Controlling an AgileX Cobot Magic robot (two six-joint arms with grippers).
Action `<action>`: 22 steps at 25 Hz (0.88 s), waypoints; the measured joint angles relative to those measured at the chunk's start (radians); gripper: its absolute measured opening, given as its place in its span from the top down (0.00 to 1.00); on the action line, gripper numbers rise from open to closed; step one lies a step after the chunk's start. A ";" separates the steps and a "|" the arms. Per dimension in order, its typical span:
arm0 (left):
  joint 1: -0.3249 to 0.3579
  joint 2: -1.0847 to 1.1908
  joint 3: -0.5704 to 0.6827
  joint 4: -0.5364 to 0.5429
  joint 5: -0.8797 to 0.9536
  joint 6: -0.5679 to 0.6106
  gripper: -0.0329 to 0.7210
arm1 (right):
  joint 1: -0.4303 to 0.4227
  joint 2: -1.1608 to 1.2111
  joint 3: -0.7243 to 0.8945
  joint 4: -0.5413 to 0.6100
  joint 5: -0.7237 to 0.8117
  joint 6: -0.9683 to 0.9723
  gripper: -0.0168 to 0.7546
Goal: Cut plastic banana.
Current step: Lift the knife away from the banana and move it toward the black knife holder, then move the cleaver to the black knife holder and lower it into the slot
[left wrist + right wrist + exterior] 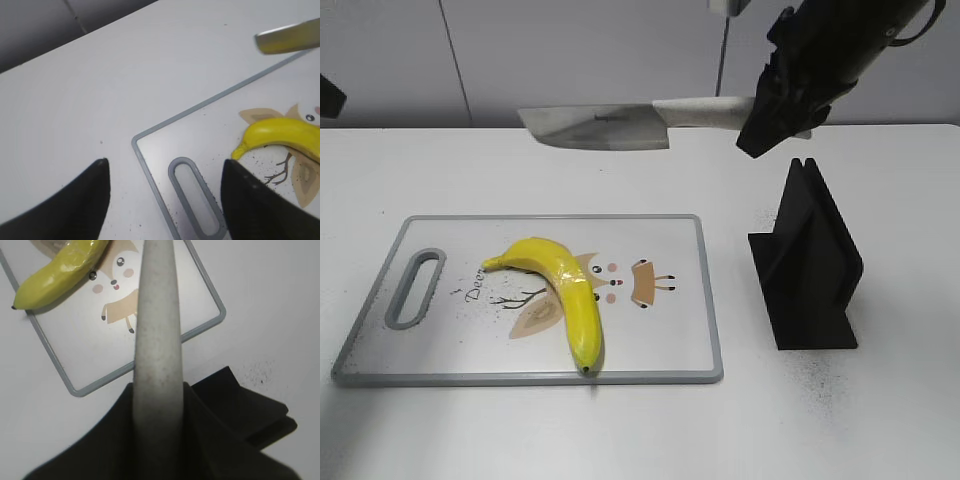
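Note:
The yellow plastic banana (563, 290) lies curved on the white cutting board (680, 340), stem to the left. It also shows in the left wrist view (280, 132) and the right wrist view (60, 267). My right gripper (775, 110) is shut on the pale handle (156, 340) of a cleaver. Its steel blade (600, 127) hangs level, high above the board's far edge. My left gripper (165, 172) is open and empty in the air off to the left of the board. Only a corner of the left arm (330, 97) shows in the exterior view.
A black knife stand (807, 265) stands on the white table right of the board; it shows in the right wrist view (240, 405) too. The board has a grey rim and a cartoon deer print (620, 285). Dark specks dot the table by the stand.

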 joint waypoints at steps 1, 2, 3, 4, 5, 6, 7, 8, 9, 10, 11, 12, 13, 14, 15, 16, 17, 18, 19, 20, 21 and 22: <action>0.011 -0.002 -0.010 0.018 0.021 -0.050 0.11 | 0.000 -0.009 -0.005 -0.012 0.007 0.056 0.77; 0.015 -0.003 -0.018 0.031 0.043 -0.089 0.11 | 0.000 -0.015 -0.010 -0.025 0.018 0.102 0.77; 0.017 -0.005 -0.025 0.044 0.072 -0.140 0.12 | 0.000 -0.022 -0.017 -0.031 0.035 0.135 0.77; 0.017 -0.005 -0.029 0.059 0.102 -0.180 0.13 | 0.000 -0.030 -0.025 -0.035 0.055 0.155 0.77; 0.017 -0.006 -0.030 0.077 0.137 -0.235 0.14 | 0.000 -0.037 -0.033 -0.038 0.081 0.170 0.77; 0.017 -0.007 -0.031 0.100 0.172 -0.290 0.15 | -0.001 -0.046 -0.042 -0.039 0.110 0.178 0.77; 0.017 -0.007 -0.032 0.132 0.220 -0.333 0.15 | -0.001 -0.052 -0.047 -0.039 0.127 0.185 0.77; 0.017 -0.007 -0.032 0.167 0.273 -0.381 0.16 | -0.001 -0.063 -0.051 -0.039 0.137 0.197 0.77; 0.017 -0.007 -0.032 0.195 0.331 -0.424 0.16 | -0.001 -0.070 -0.053 -0.042 0.145 0.221 0.77; 0.017 -0.007 -0.032 0.228 0.382 -0.456 0.16 | -0.001 -0.076 -0.054 -0.042 0.147 0.254 0.77; 0.017 -0.007 -0.032 0.257 0.431 -0.488 0.17 | -0.001 -0.080 -0.054 -0.044 0.149 0.285 0.77; 0.017 -0.009 -0.032 0.277 0.459 -0.510 0.17 | -0.001 -0.083 -0.055 -0.045 0.150 0.324 0.77; 0.017 -0.012 -0.032 0.296 0.471 -0.526 0.17 | -0.001 -0.083 -0.055 -0.049 0.150 0.367 0.77; 0.017 -0.020 -0.031 0.307 0.477 -0.541 0.17 | -0.001 -0.083 -0.055 -0.054 0.150 0.405 0.77; 0.017 -0.035 -0.021 0.313 0.478 -0.546 0.17 | -0.001 -0.083 -0.055 -0.059 0.150 0.448 0.77; 0.017 -0.058 -0.007 0.313 0.478 -0.550 0.17 | -0.001 -0.084 -0.053 -0.064 0.148 0.484 0.77; 0.017 -0.088 0.015 0.313 0.480 -0.553 0.17 | -0.002 -0.086 -0.048 -0.066 0.136 0.515 0.77; 0.017 -0.118 0.043 0.313 0.481 -0.556 0.18 | -0.002 -0.092 -0.035 -0.068 0.120 0.536 0.77; 0.017 -0.158 0.076 0.315 0.481 -0.556 0.18 | -0.002 -0.102 -0.022 -0.070 0.098 0.559 0.77; 0.017 -0.204 0.108 0.318 0.482 -0.556 0.18 | -0.002 -0.115 -0.001 -0.071 0.071 0.579 0.77; 0.017 -0.244 0.150 0.322 0.482 -0.558 0.18 | -0.002 -0.131 0.028 -0.072 0.041 0.594 0.77; 0.017 -0.297 0.195 0.328 0.482 -0.559 0.18 | -0.002 -0.147 0.053 -0.072 0.013 0.606 0.77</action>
